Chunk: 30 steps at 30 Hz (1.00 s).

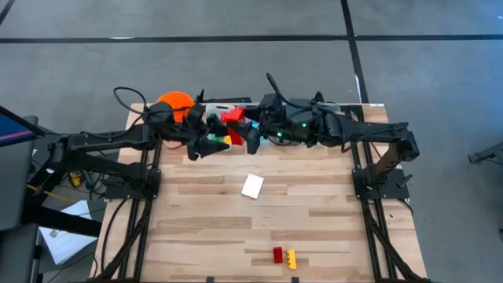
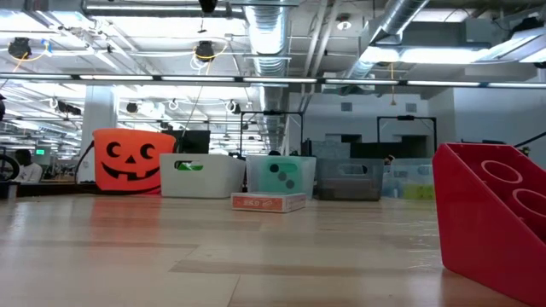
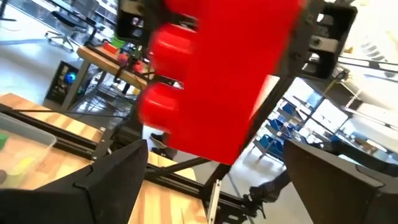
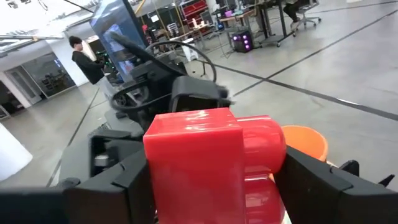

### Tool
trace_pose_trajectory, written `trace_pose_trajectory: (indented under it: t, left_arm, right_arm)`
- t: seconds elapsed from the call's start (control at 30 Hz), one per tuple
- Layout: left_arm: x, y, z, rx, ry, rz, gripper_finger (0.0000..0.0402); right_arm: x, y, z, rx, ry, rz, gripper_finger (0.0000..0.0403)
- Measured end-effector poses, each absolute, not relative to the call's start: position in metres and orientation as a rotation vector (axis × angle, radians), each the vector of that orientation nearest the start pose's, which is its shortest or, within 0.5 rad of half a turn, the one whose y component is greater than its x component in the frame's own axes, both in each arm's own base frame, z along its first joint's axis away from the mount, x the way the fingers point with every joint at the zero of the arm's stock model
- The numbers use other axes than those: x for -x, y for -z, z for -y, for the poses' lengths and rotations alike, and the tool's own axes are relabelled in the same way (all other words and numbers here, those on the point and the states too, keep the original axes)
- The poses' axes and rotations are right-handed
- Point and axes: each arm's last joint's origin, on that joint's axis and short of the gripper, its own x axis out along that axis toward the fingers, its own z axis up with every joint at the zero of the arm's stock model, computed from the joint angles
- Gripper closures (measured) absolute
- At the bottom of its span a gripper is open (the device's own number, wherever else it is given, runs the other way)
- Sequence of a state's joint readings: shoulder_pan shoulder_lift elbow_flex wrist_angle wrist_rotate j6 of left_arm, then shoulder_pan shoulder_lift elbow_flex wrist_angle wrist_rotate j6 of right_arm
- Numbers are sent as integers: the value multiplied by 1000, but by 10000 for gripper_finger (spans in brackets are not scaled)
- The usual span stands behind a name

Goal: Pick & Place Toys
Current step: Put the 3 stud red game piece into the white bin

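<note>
Right wrist view, red brick [image 4: 205, 158] held crosswise, studs sideways

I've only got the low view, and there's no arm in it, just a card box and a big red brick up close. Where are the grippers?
Observer: Both hang over the far edge of the table, next to the bucket, facing each other.
Operator: Is either one holding anything?
Observer: The right gripper is shut on a second red brick.
Operator: And the left?
Observer: The left gripper is open, with that brick just ahead of its fingers.
</note>
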<state>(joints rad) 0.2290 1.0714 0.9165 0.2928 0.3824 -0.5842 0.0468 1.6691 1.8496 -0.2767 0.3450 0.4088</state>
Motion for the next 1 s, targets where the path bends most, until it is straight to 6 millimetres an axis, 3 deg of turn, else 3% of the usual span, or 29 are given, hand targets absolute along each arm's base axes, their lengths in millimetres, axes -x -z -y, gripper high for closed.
trace_pose_trajectory:
  t: [0.5, 0.7, 1.0]
  left_arm:
    - [-240, -366, -46, 434, 160, 92, 36]
    - [-246, -370, -47, 390, 174, 169, 36]
    - [-257, -366, -49, 402, 184, 195, 36]
  right_arm:
    - [-371, -463, -9, -447, 299, 0, 143]
    - [-371, -463, -9, -448, 291, -2, 143]
    - [-373, -462, -9, -450, 263, -6, 143]
